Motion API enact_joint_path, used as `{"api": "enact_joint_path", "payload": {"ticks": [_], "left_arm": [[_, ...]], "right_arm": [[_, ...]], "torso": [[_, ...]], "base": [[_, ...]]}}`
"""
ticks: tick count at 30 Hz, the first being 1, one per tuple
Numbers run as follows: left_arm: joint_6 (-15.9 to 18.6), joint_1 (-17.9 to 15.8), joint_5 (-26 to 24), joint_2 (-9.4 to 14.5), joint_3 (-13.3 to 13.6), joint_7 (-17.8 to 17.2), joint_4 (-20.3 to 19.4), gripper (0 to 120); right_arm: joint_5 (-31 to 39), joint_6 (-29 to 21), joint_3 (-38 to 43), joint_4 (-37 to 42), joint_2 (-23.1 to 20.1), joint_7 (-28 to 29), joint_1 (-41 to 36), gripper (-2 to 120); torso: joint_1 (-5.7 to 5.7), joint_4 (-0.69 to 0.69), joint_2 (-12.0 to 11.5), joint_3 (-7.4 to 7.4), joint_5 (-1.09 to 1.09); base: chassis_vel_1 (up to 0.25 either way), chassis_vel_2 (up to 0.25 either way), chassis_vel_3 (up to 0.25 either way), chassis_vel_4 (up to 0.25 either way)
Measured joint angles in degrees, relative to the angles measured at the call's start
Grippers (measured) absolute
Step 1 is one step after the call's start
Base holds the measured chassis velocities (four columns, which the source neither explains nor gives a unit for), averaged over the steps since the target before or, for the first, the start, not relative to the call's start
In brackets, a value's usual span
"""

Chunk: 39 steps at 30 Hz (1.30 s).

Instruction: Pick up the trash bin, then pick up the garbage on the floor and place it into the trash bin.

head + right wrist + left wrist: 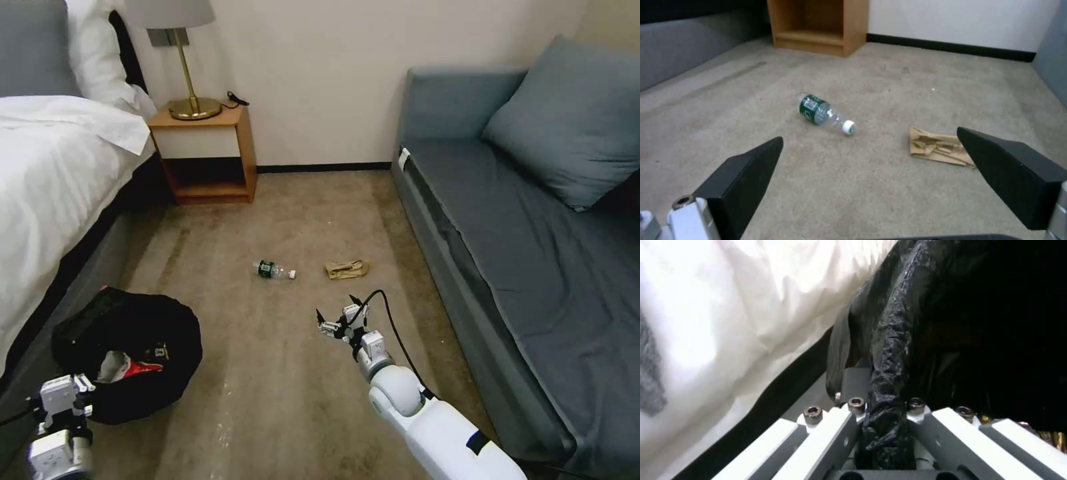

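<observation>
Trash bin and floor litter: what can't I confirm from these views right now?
- Trash bin, head view: a red-and-white wrapper shows inside; anything deeper is lost in the dark liner.
- Left hand, left wrist view: shut on the bin's bag rim; the hard rim under it is hidden.
- Bottle: label text too small.
- Right hand: open above the carpet, short of the tan paper wrapper.

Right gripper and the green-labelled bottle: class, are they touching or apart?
Apart. In the right wrist view, bare carpet separates the open right gripper from the green-labelled bottle; the head view shows the same gap.
</observation>
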Motion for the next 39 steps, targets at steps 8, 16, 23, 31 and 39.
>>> {"api": "enact_joint_path", "payload": {"ticks": [8,16,23,31,39], "left_arm": [[0.1,0.0,0.2,0.4,0.1,-0.1,-0.2,2],[0.0,-0.1,0.6,-0.1,0.4,-0.1,0.5,2],[-0.4,-0.2,0.6,-0.2,0.4,-0.1,1.0,2],[-0.5,-0.5,0.7,-0.3,0.5,0.0,1.3,2],[-1.3,-0.4,0.7,-0.3,0.5,0.0,2.0,2]], "right_arm": [[-0.9,0.9,0.9,0.7,-0.5,0.0,-1.4,100],[-1.0,1.0,1.1,1.3,-0.8,-0.1,-1.8,100],[-1.5,1.2,1.2,1.5,-0.7,-0.2,-2.4,100],[-2.2,1.2,1.4,1.3,-0.8,-0.1,-2.5,100],[-3.5,0.9,1.7,1.2,-0.8,1.0,-2.8,100]], "torso": [[0.00,-0.01,0.0,0.00,0.00],[0.00,-0.01,0.0,0.00,0.00],[0.00,-0.01,0.0,0.00,0.00],[0.00,0.00,0.0,0.00,0.01],[0.00,-0.01,0.0,0.00,0.00]], "base": [[-0.082,0.092,0.085,-0.082],[-0.104,0.090,0.095,-0.094],[-0.093,0.097,0.088,-0.086],[-0.095,0.109,0.113,-0.101],[-0.121,0.101,0.108,-0.119]]}}
